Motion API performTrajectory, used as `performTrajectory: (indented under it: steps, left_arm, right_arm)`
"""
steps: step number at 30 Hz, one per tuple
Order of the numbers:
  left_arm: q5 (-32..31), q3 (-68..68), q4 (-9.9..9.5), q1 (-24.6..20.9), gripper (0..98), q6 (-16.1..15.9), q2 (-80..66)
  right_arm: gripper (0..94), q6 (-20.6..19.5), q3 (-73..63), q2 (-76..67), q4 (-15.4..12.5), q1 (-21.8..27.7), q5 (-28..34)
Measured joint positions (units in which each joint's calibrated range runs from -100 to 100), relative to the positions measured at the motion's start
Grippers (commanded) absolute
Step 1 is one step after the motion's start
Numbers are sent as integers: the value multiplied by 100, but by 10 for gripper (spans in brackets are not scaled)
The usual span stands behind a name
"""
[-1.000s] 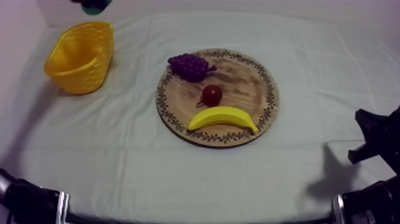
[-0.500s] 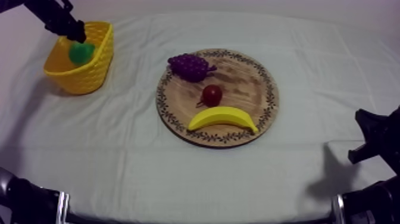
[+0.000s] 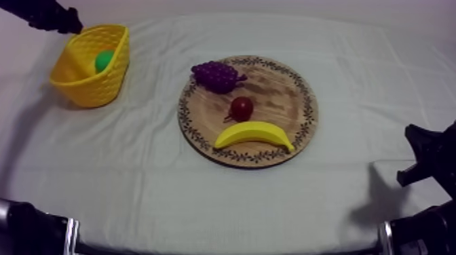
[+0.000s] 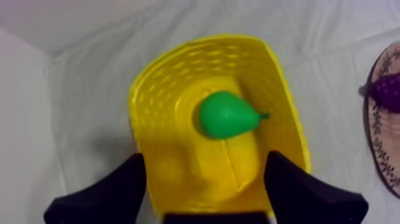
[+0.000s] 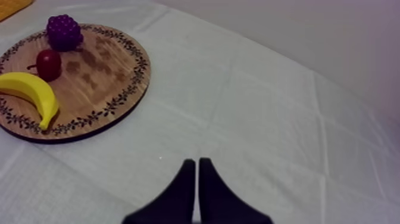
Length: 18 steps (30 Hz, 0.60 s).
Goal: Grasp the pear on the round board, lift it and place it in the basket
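Observation:
The green pear (image 3: 103, 61) (image 4: 228, 115) lies inside the yellow basket (image 3: 91, 85) (image 4: 156, 107) at the table's far left. My left gripper (image 3: 68, 22) (image 4: 202, 182) hangs open above the basket's far rim, its fingers (image 4: 113, 190) wide apart with nothing between them. The round wooden board (image 3: 285, 95) (image 5: 107, 77) in the middle carries a bunch of grapes (image 3: 215, 74) (image 5: 63, 31), a small red fruit (image 3: 241, 108) (image 5: 49, 63) and a banana (image 3: 254, 133) (image 5: 30, 90). My right gripper (image 3: 424, 159) (image 5: 197, 179) rests shut low at the right, away from the board.
The grey-white cloth (image 3: 156, 183) stretches open between basket and board and in front of the board. The board's rim (image 4: 381, 113) shows beside the basket in the left wrist view. Parts of both arms sit at the near corners.
One second ago the basket was empty. Half a second ago my left gripper was open above it with the pear below. Now the pear lies loose there and the gripper has pulled away.

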Motion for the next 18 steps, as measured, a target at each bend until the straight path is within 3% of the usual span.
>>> performTrajectory:
  steps: [4,12,18]
  left_arm:
    - [-182,557,0,95,571,196,-1002]
    - [-849,1829,-17,87,223,661,-2963]
    - [-1441,3013,-5,-14,38,783,-4440]
  right_arm:
    - [3,3,0,0,0,0,0]
    - [3,3,0,0,0,0,0]
    - [3,3,0,0,0,0,0]
